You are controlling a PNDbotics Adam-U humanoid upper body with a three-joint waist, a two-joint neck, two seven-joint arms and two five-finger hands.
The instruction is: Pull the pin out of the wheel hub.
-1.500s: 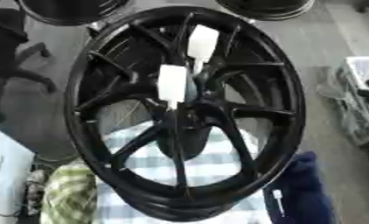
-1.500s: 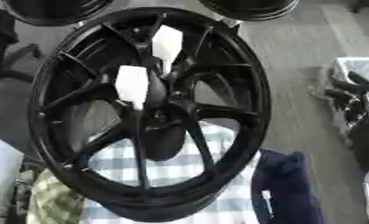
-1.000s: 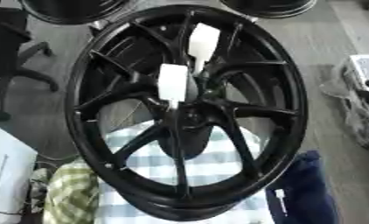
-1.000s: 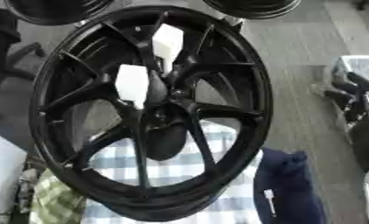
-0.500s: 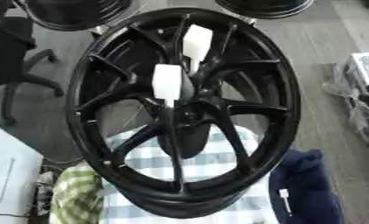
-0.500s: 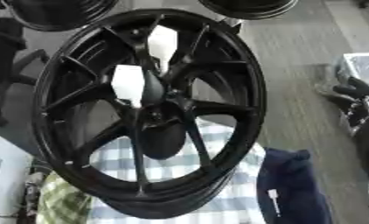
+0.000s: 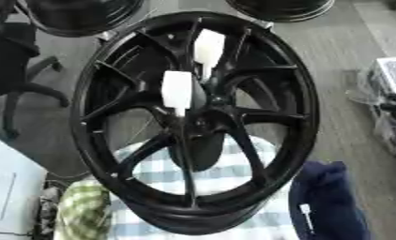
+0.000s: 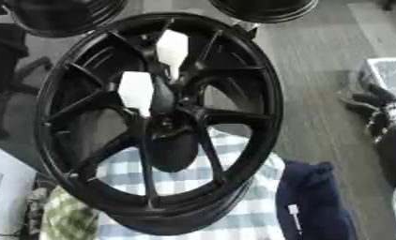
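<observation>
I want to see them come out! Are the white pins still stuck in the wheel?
Yes, in. Both white pins stand among the spokes near the hub of the black wheel. No hand touches them.

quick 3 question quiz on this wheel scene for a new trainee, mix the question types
1. True or false: a robot hand is touching the black wheel.
2. How many white pieces stand at the wheel's hub? A) one B) two C) four
3. Fill in: under the wheel lies a blue and white ______ cloth.

Key
1. False: no hand touches it in either view.
2. B: a lower white piece and an upper white piece.
3. Checked.
</observation>
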